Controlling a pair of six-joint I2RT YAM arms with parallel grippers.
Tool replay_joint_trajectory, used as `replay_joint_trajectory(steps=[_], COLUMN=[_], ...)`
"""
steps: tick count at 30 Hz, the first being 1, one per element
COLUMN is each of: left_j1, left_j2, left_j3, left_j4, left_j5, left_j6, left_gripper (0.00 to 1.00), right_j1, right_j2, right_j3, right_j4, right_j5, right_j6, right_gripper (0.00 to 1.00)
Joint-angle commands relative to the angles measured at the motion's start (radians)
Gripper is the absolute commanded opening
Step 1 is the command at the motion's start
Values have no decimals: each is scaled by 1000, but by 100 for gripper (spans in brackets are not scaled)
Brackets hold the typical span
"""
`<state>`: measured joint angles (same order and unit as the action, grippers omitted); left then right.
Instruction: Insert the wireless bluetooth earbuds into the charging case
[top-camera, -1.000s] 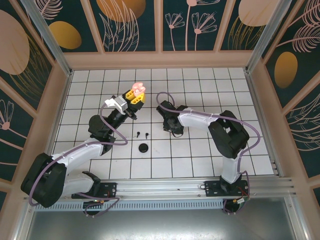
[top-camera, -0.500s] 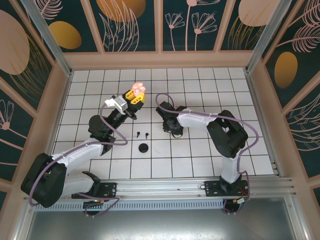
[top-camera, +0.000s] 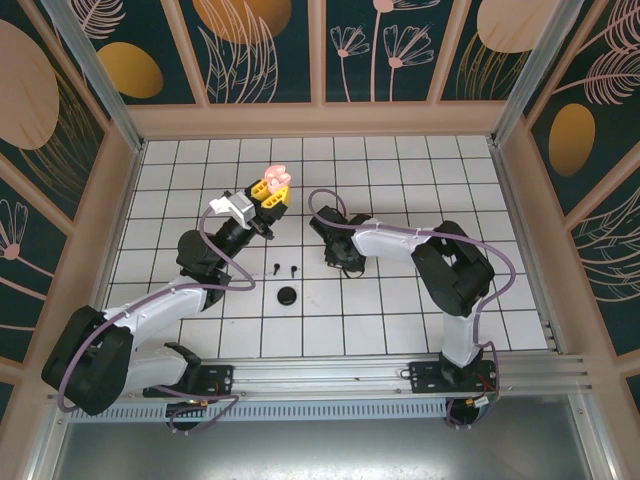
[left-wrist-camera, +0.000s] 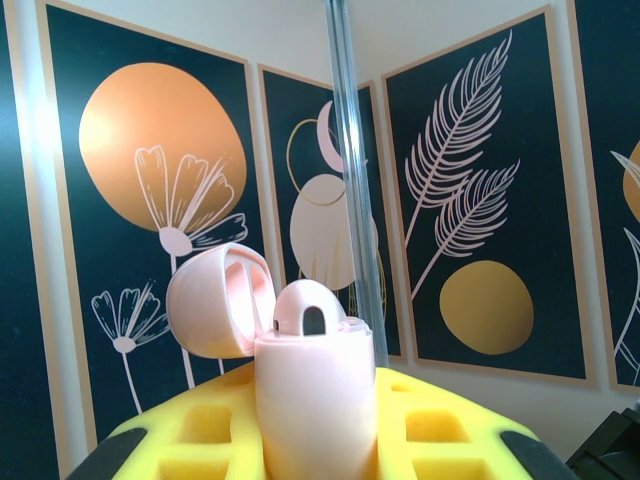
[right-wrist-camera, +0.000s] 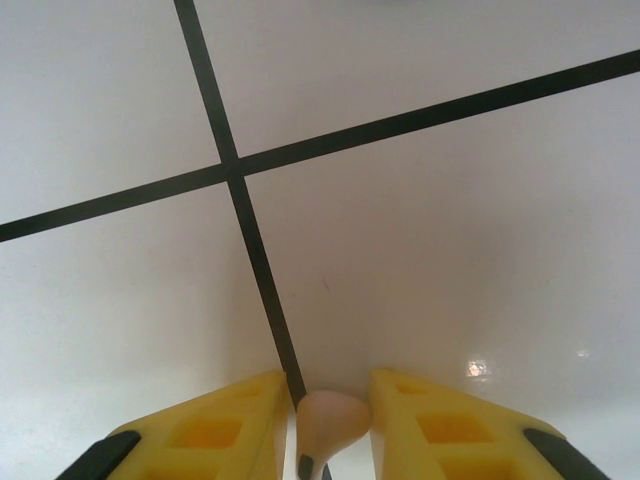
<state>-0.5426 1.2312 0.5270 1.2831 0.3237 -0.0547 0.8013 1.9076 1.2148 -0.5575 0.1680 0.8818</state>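
The left hand (top-camera: 268, 197) is pressed onto the pink case (left-wrist-camera: 315, 405), one yellow finger (left-wrist-camera: 190, 435) on each side of its body. It holds the case upright, off the desk, with open air around it. The lid (left-wrist-camera: 215, 300) is swung open and hangs at the case's 10 o'clock in the wrist view. A rounded pink piece with a dark slot stands out of the case's top; I cannot tell what it is. From above, this hand sits at about 10 o'clock from the middle of the desk (top-camera: 400, 300).

The right hand (right-wrist-camera: 330, 432) points down at the desk, near its middle. A pink earbud (right-wrist-camera: 328, 412) lies between its fingers (right-wrist-camera: 450, 435), on a black tile line. The fingers stand close on either side of the earbud, but I cannot tell whether they are pinching it.

From above, two black earbuds (top-camera: 275, 268) (top-camera: 293, 269) lie side by side on the desk at about 9 o'clock from the right hand, apart from it. A black disc (top-camera: 288, 295) lies just at their 6 o'clock.
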Motion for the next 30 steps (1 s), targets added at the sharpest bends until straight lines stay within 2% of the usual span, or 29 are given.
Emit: replay_joint_trajectory(steps=[1,13,23,30], left_j1=[-5,-5,-5,-5], left_j2=[-21,-28,-28,-29], left_j3=[-2,3,23,45], left_j4=[56,44,15,-19], left_j5=[-14,-9,13,63], left_j6=[-11,-11,-11,6], left_gripper=[0,0,0,0], right_j1=[7,5,4,2], right_j2=[25,-74,-302,-498], right_j3=[-32,-85,-124,-59], right_j4=[-18,49,114,142], right_j5=[2,13,79,122], right_j6=[11,-56,-88,-183], right_gripper=[25,16,16,17])
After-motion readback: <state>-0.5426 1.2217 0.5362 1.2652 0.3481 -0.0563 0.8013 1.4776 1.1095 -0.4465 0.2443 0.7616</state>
